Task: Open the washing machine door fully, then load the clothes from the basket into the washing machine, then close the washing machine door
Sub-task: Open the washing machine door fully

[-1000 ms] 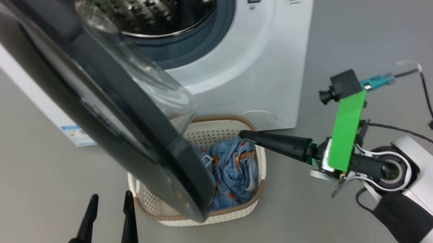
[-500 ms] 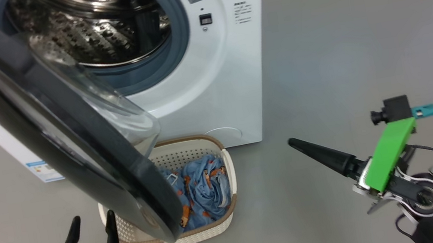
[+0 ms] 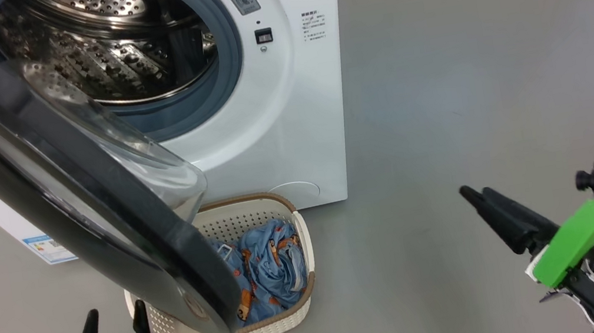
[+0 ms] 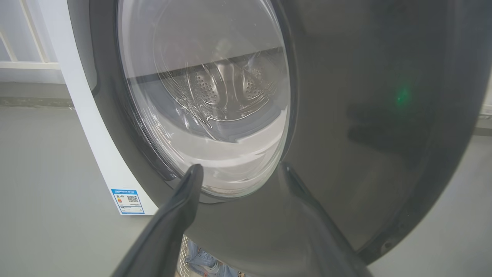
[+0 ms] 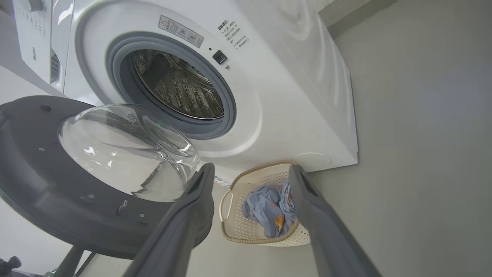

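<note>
Okay, your washing machine door stood open, swung out from the front: wide glossy black rim, bulging clear glass bowl. From the head camera its lower edge covered the left part of the basket. The basket sat on the floor just in front of the washing machine; it was cream perforated plastic with a brown woven-look rim. The clothes were bunched inside it, light blue with small orange-brown figures. The drum was perforated steel, ringed by a grey-blue gasket. Your left pincer was released, fingers spread, grasping nothing, near the door's outer face. Your right pincer was also released and empty, well right of the basket, pointing toward it.
</note>
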`<state>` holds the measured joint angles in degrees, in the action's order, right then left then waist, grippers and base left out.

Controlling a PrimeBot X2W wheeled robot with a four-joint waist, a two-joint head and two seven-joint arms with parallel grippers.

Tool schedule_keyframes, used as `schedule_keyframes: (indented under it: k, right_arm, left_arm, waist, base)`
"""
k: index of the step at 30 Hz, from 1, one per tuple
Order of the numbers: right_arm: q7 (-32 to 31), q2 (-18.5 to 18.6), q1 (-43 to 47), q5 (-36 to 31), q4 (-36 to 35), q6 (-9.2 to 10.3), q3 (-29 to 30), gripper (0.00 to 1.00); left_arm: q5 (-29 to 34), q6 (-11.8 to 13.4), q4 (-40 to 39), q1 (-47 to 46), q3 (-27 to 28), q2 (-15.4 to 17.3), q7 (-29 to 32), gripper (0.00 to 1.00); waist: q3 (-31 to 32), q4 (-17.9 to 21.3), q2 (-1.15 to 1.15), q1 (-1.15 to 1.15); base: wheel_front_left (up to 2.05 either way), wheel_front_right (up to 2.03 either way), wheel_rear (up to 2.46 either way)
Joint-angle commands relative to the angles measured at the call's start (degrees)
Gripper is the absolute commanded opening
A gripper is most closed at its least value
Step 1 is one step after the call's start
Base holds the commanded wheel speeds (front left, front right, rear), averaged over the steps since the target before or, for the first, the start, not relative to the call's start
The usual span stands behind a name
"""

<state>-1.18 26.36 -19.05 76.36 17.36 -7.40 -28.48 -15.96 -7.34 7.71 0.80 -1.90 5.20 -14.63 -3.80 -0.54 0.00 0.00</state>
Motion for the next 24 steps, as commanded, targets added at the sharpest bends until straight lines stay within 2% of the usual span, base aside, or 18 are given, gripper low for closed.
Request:
schedule_keyframes:
  k: [1, 6, 9, 12, 15, 16, 18, 24]
  right_arm:
    - [4.29, 1.69, 0.4, -1.94, -0.27, -0.09, -1.99, 1.0]
    - [14.07, 3.69, -0.62, -6.43, 3.98, -0.09, -6.97, 1.0]
    - [15.95, 3.8, -1.46, -9.43, 6.77, -0.09, -7.64, 1.0]
    - [16.12, 3.28, -1.97, -12.84, 7.66, -0.09, -5.16, 1.0]
    - [16.15, 1.39, -0.93, -19.55, 7.58, -0.09, 1.28, 1.0]
    - [16.16, -0.06, 0.3, -24.38, 6.94, -0.09, 5.53, 1.0]
    - [16.16, -1.54, 1.65, -29.05, 6.02, -0.09, 9.71, 1.0]
    - [16.17, -5.73, 5.75, -41.26, 3.13, -0.09, 19.55, 1.0]
  left_arm:
    - [-0.1, -0.14, -1.69, -0.89, 2.26, 0.96, -0.37, 1.0]
    - [0.07, -0.14, -1.78, -0.72, 2.63, 0.82, -0.37, 1.0]
    - [0.18, -0.14, -1.83, -0.57, 2.81, 0.76, -0.37, 1.0]
    - [0.22, -0.14, -1.88, -0.52, 2.92, 0.81, -0.37, 1.0]
    - [0.31, -0.14, -1.96, -0.67, 3.02, 0.84, -0.37, 1.0]
    - [0.39, -0.14, -2.02, -0.77, 3.17, 0.81, -0.37, 1.0]
    - [0.47, -0.14, -2.07, -0.81, 3.31, 0.74, -0.37, 1.0]
    - [0.63, -0.14, -2.01, -0.89, 3.3, 0.51, -0.37, 1.0]
  waist:
    - [-0.09, -0.02, 0.0, 0.0]
    - [-0.19, -0.12, 0.0, 0.0]
    - [-0.21, -0.16, 0.0, 0.0]
    - [-0.32, -0.15, 0.0, 0.0]
    - [-0.51, -0.29, 0.0, 0.0]
    - [-0.57, -0.41, 0.0, 0.0]
    - [-0.55, -0.56, 0.0, 0.0]
    - [-0.41, -1.02, 0.0, 0.0]
  base:
    - [0.0, 0.0, 0.0]
    - [0.0, 0.0, 0.0]
    - [0.0, 0.0, 0.0]
    - [0.0, 0.0, 0.0]
    - [0.0, 0.0, 0.0]
    - [0.0, 0.0, 0.0]
    - [0.0, 0.0, 0.0]
    - [0.0, 0.0, 0.0]
